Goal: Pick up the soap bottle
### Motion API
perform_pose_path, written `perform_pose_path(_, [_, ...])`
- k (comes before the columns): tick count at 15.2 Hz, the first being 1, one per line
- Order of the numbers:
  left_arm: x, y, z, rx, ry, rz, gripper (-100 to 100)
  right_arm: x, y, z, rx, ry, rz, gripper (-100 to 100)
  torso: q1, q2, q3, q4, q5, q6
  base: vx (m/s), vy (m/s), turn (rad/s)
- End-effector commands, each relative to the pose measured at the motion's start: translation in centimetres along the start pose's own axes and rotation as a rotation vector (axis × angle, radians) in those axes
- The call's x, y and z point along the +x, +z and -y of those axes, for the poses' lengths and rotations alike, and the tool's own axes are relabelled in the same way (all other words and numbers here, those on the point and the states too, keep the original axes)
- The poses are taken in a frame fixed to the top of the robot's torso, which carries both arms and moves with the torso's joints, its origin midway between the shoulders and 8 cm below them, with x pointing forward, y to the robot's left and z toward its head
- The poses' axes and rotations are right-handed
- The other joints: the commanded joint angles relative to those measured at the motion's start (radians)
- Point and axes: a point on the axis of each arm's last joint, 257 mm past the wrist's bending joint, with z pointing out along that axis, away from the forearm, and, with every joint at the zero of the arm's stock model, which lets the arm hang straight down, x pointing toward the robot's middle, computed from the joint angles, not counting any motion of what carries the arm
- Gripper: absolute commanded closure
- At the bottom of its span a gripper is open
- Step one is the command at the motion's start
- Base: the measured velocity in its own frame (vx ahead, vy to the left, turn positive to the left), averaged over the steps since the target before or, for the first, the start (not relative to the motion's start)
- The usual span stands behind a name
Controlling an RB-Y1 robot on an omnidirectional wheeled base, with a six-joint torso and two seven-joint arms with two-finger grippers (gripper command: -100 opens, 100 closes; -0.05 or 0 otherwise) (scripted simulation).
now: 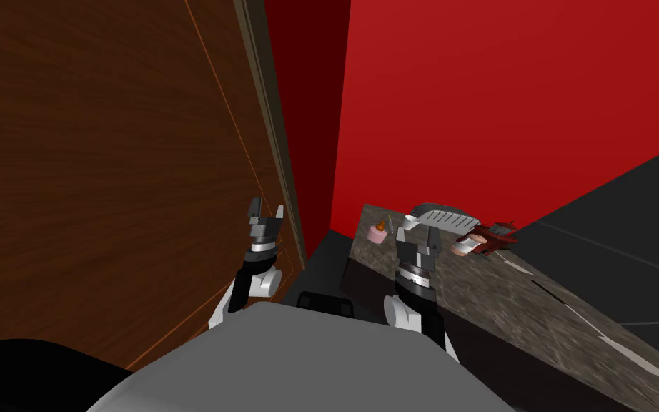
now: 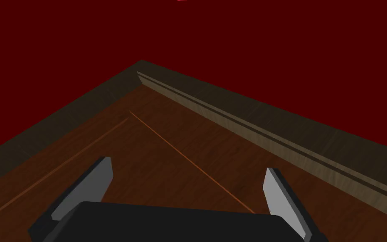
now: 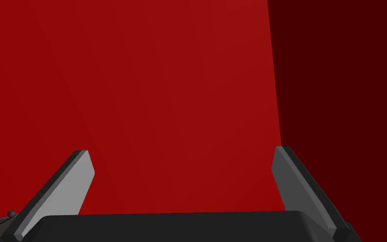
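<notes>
Presently the right hand (image 3: pixel 182 150) hangs spread and empty at the edge of the speckled counter (image 1: pixel 535 315), facing a red wall (image 3: pixel 167 84). Just beyond it, the soap bottle (image 1: pixel 377 232) is probably the small pink, orange-topped thing, though I cannot be sure. The left hand (image 2: pixel 188 164), also spread, faces a brown door (image 2: pixel 159 164). The reach is barely begun: the right hand must next tip down and line up on the bottle.

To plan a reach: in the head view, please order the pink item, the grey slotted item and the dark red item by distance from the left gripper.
From the left gripper:
1. pink item, at the counter left end
2. grey slotted item, further right
3. dark red item, rightmost
</notes>
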Motion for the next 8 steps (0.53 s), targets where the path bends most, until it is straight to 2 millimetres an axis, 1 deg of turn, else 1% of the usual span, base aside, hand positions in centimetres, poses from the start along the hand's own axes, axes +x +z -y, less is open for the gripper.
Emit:
perform_pose_path(1, [0.0, 0.0, 0.0, 0.000, 0.000, 0.000, 0, 0.9, 0.0, 0.2, 0.000, -0.020, -0.057, -100, 0.000, 0.000, 0.000, 0.000, 0.000, 0.000, 0.002, 0.004, 0.026])
perform_pose_path(2, [0.0, 0.0, 0.0, 0.000, 0.000, 0.000, 0, 0.9, 0.0, 0.2, 0.000, -0.020, -0.057, -100, 0.000, 0.000, 0.000, 0.000, 0.000, 0.000, 0.003, 0.005, 0.032])
perform_pose_path(3, [0.0, 0.0, 0.0, 0.000, 0.000, 0.000, 0, 1.6, 0.0, 0.4, -0.001, -0.036, -0.100, -100, 0.000, 0.000, 0.000, 0.000, 0.000, 0.000, 0.004, 0.006, 0.042])
perform_pose_path(4, [0.0, 0.0, 0.0, 0.000, 0.000, 0.000, 0, 1.6, 0.0, 0.4, -0.001, -0.036, -0.102, -100, 0.000, 0.000, 0.000, 0.000, 0.000, 0.000, 0.005, 0.005, 0.035])
perform_pose_path(5, [0.0, 0.0, 0.0, 0.000, 0.000, 0.000, 0, 2.4, -0.1, 0.6, -0.003, -0.053, -0.148, -100, 0.000, 0.000, 0.000, 0.000, 0.000, 0.000, 0.005, 0.008, 0.036])
perform_pose_path(6, [0.0, 0.0, 0.0, 0.000, 0.000, 0.000, 0, 2.4, -0.1, 0.6, -0.003, -0.055, -0.152, -100, 0.000, -0.001, 0.000, 0.000, 0.000, 0.000, 0.005, 0.007, 0.034])
perform_pose_path(7, [0.0, 0.0, 0.0, 0.000, 0.000, 0.000, 0, 3.3, -0.3, 0.9, -0.008, -0.073, -0.201, -100, 0.000, -0.001, 0.000, 0.000, 0.000, 0.000, 0.007, 0.009, 0.058])
perform_pose_path(8, [0.0, 0.0, 0.0, 0.000, 0.000, 0.000, 0, 3.4, -0.3, 0.9, -0.007, -0.076, -0.208, -100, 0.000, -0.001, 0.000, 0.000, 0.000, 0.000, 0.007, 0.009, 0.051])
